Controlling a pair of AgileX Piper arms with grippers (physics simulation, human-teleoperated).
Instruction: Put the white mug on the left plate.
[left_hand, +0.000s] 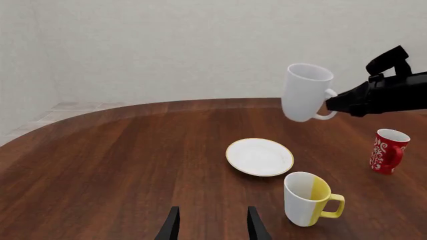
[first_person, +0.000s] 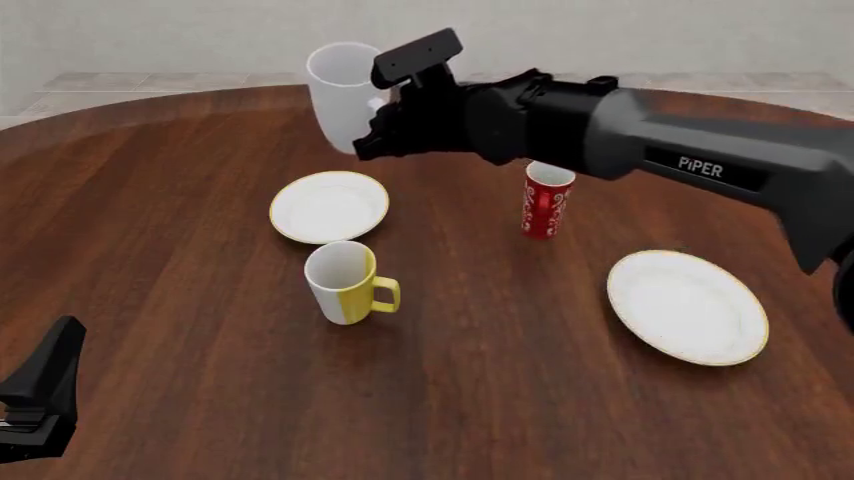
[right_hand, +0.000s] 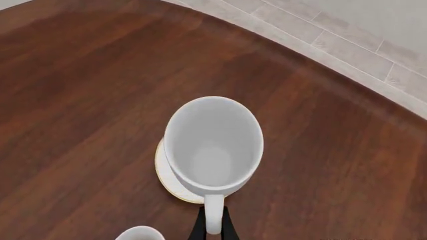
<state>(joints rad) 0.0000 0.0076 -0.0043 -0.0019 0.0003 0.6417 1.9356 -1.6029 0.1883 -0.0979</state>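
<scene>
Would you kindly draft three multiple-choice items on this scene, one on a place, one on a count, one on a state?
1. Where is the white mug?
A. Standing on the larger plate
B. Held in the air over the left plate
C. Lying on the table beside the red cup

2. How many cups and mugs are in the front view?
A. Two
B. Three
C. Five

3. What is the right hand doing?
A. Gripping the white mug's handle
B. Hanging open with nothing in it
C. Pressing down on the yellow mug

Key:
1 B: the left wrist view shows the mug clear of the table, and the right wrist view shows the plate under it.
2 B: white mug, white-and-yellow mug, red cup.
3 A: the right wrist view shows its fingers closed around the handle.
</scene>
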